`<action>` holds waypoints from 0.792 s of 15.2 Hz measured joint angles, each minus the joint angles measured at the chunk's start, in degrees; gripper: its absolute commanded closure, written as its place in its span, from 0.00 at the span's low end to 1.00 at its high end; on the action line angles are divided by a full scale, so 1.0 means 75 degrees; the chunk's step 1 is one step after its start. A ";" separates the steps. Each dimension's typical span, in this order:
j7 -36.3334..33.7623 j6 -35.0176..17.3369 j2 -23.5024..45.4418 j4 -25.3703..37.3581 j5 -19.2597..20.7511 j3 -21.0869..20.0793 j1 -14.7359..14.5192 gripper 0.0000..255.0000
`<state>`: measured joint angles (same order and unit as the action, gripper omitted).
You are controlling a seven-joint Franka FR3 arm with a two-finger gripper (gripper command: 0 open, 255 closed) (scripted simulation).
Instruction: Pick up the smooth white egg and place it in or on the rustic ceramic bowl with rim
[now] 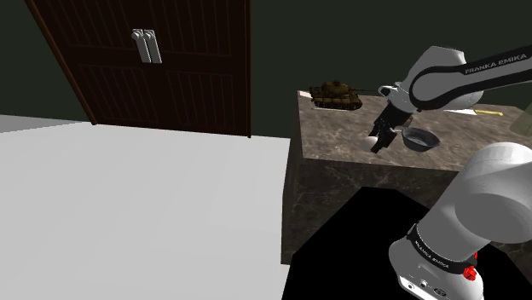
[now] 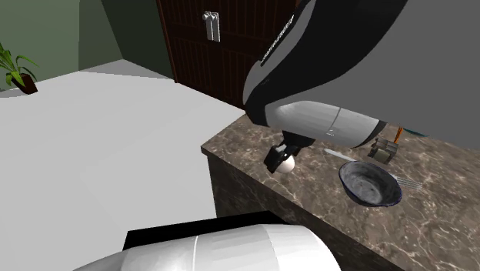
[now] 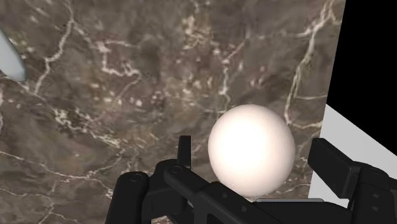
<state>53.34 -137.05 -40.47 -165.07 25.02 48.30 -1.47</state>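
- Right up close, the white Franka arm (image 1: 482, 192) rises from its stand and reaches over the worktop, hand pointing down.
- Under it is the brown, marble-veined counter (image 1: 337, 141), which carries everything that matters. Past its edge in the wrist view lie grey floor and a black area.
- At the counter's far corner sits a little olive toy tank (image 1: 337, 94), well apart from the action and no part of this job.
- Now the target: the dark grey bowl (image 2: 369, 186) with its raised rim. It stands upright with nothing inside, near the hand, a strip of bare marble between them.
- The gripper (image 1: 381, 141) hangs low over the counter, close to its edge. Its fingers (image 3: 331, 162) stand apart, one on each side of the egg, with a sliver of marble showing in both gaps, so it's bracketing, not squeezing.
- And the egg (image 3: 251, 151) is smooth and white, squarely between those fingers. It seems to rest on the counter, though I can't make out the contact underneath.
- Score so far, by my reading: approach done, alignment good, grasp not yet made.
- What's left is to close on the egg, lift it, carry it the short hop to the bowl and set it down gently inside.
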 measured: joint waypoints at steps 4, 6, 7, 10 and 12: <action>0.0009 -0.0136 0.0096 -0.0034 0.0011 0.0064 -0.0040 0.00; 0.0010 -0.0142 0.0100 -0.0035 0.0012 0.0067 -0.0042 0.00; 0.0010 -0.0142 0.0100 -0.0035 0.0012 0.0067 -0.0042 0.00; 0.0010 -0.0143 0.0099 -0.0033 0.0011 0.0066 -0.0042 1.00; 0.0010 -0.0142 0.0100 -0.0033 0.0011 0.0066 -0.0042 1.00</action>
<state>53.41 -138.12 -39.73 -165.31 25.10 48.80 -1.79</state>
